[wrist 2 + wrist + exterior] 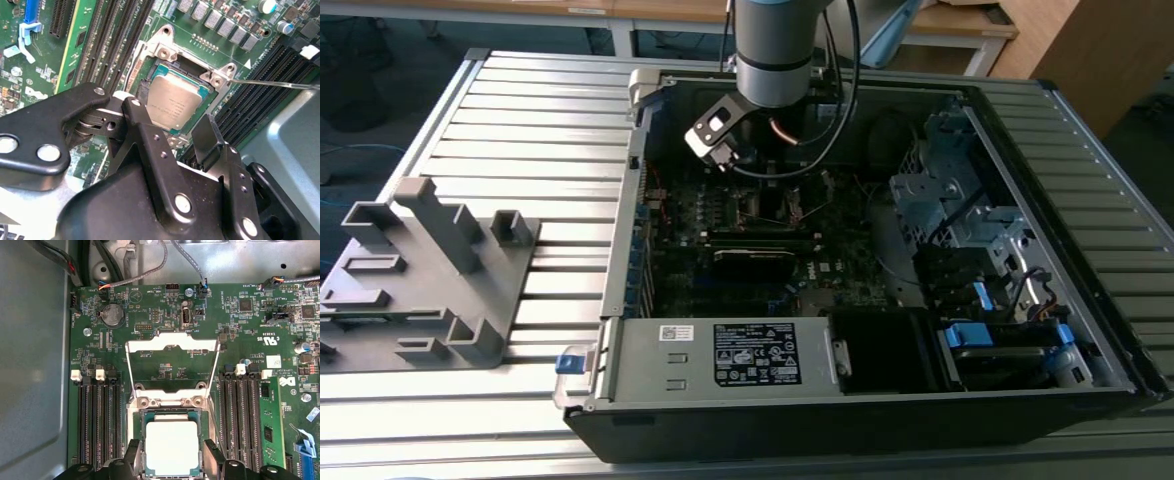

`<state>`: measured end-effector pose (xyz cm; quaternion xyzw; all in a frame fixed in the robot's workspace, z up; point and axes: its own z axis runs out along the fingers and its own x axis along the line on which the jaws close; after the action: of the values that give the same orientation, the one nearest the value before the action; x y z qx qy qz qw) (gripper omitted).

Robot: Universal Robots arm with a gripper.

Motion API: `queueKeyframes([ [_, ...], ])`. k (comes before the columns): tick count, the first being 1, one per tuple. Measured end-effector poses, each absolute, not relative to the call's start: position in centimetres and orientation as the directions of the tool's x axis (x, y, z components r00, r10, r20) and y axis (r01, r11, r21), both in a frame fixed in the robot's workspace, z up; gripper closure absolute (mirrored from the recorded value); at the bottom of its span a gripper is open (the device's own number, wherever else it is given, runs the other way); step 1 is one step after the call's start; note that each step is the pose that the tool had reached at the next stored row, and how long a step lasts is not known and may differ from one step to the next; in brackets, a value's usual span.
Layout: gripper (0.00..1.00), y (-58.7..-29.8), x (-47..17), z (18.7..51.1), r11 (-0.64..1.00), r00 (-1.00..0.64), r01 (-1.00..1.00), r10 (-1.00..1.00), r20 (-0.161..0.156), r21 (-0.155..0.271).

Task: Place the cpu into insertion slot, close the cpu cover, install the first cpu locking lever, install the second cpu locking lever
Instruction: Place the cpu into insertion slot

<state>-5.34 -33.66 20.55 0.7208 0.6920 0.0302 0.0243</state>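
I reach down from above with my arm into an open computer case that lies flat on a grey ribbed metal table. On the exterior view's left, a grey plastic fixture stands on the same table, well apart from the case. Beyond the table are pale wooden desks and a wood-fronted cabinet.

In both wrist views the green motherboard lies beneath me. The cpu, its dull metal top facing up, sits flat within the rim of the insertion slot, where a strip of dark socket shows along one edge. My jaws stand on either side of the cpu, right at its edges; whether they press on it or stand just clear I cannot tell. The cpu cover is swung open, and bare board shows through its window. Long black memory slots flank the socket. A thin metal rod sticks out beside the socket corner.
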Motion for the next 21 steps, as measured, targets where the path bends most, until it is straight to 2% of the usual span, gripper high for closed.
queueKeyframes([
  [2, 0.40, -33.67, -5.34, 20.57, -0.041, 0.040, 0.996, 0.999, 0.010, 0.077],
  [3, 0.47, -33.66, -5.34, 20.57, -0.041, 0.040, 0.996, 0.999, 0.010, 0.077],
  [4, 0.47, -33.67, -5.34, 20.58, -0.041, 0.040, 0.996, 0.999, 0.010, 0.077],
  [6, 0.59, -33.66, -5.34, 20.58, -0.041, 0.040, 0.996, 0.999, 0.010, 0.077],
  [7, 0.59, -33.66, -5.34, 20.59, -0.041, 0.040, 0.996, 0.999, 0.010, 0.077],
  [9, 0.71, -33.66, -5.34, 20.60, -0.041, 0.040, 0.996, 0.999, 0.010, 0.077],
  [10, 0.71, -33.66, -5.34, 20.60, -0.041, 0.040, 0.996, 0.999, 0.010, 0.077],
  [12, 0.82, -33.66, -5.34, 20.61, -0.041, 0.040, 0.996, 0.999, 0.010, 0.077],
  [13, 0.82, -33.66, -5.34, 20.61, -0.041, 0.040, 0.996, 0.999, 0.010, 0.077],
  [14, 0.88, -33.67, -5.34, 20.62, -0.041, 0.040, 0.996, 0.999, 0.010, 0.077],
  [21, 0.89, -33.66, -5.32, 20.64, -0.041, 0.040, 0.997, 0.999, 0.009, 0.069],
])
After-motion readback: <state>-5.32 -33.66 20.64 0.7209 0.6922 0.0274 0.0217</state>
